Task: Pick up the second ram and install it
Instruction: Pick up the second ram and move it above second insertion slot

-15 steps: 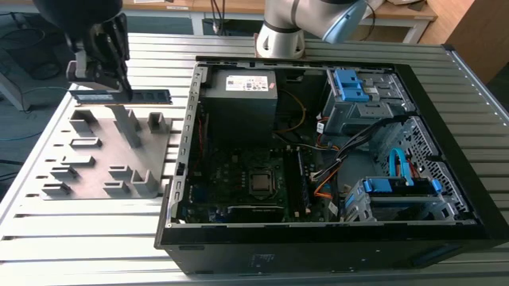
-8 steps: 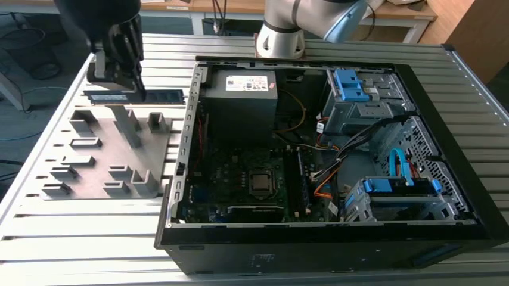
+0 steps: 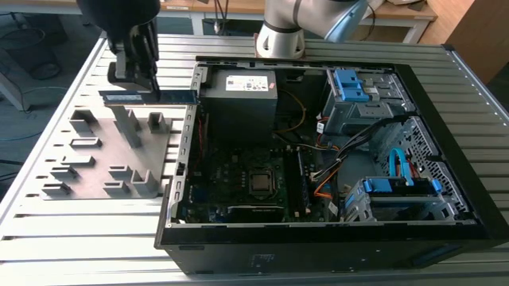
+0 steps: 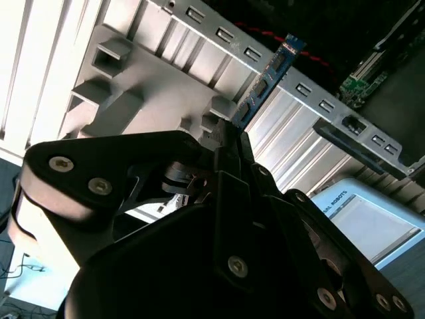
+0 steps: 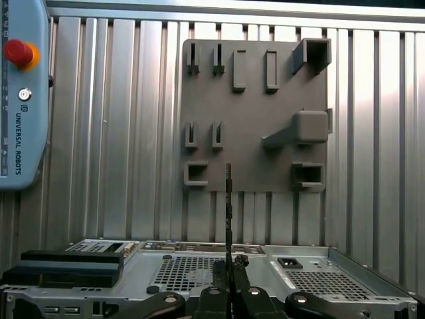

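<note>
the pick-up half looks done, the install half not yet begun; the jaws are clamped on the second ram (image 3: 151, 97), gripping it near its middle so that one half of the stick juts out level toward the open computer case (image 3: 318, 253); in the exterior view the stick hangs in the air above the grey fixture plate (image 3: 104, 170), clear of the plate's blocks, one end just beside the case's near wall; the second wrist view shows the blue-green board with its black chips running out from the jaws, and the first wrist view shows it edge-on as a thin dark line; the plate lies on the ribbed metal counter (image 3: 80, 244) beside the case; the stick is outside the case and well apart from the motherboard (image 3: 238, 173), seated in no slot; a darker stick (image 3: 303, 179) appears to stand on the board already, though i cannot tell how firmly it sits
</note>
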Controlling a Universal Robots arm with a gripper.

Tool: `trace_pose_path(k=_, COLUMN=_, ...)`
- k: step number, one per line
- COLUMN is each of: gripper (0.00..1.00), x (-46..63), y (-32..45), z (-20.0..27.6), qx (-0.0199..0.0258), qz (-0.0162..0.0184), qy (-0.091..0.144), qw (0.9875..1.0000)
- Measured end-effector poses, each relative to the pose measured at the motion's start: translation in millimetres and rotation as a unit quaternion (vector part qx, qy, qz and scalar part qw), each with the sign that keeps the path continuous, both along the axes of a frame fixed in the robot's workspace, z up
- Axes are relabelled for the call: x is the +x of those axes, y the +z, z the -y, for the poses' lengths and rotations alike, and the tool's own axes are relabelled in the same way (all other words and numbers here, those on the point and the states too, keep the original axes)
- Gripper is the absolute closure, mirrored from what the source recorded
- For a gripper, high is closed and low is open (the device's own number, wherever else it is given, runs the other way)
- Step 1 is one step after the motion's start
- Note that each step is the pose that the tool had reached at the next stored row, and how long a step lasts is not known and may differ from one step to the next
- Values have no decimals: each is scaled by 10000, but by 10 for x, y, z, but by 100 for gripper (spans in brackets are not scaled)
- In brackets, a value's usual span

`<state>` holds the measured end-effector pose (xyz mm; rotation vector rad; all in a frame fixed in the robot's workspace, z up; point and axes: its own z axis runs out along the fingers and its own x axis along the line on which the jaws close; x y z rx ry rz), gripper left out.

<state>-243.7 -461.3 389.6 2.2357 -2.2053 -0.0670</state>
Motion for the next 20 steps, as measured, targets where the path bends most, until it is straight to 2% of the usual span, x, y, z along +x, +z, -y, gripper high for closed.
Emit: trace_pose_path(k=20, gripper=86, x=450, y=-3, z=0, qx=0, qz=0, qy=0, qw=10000)
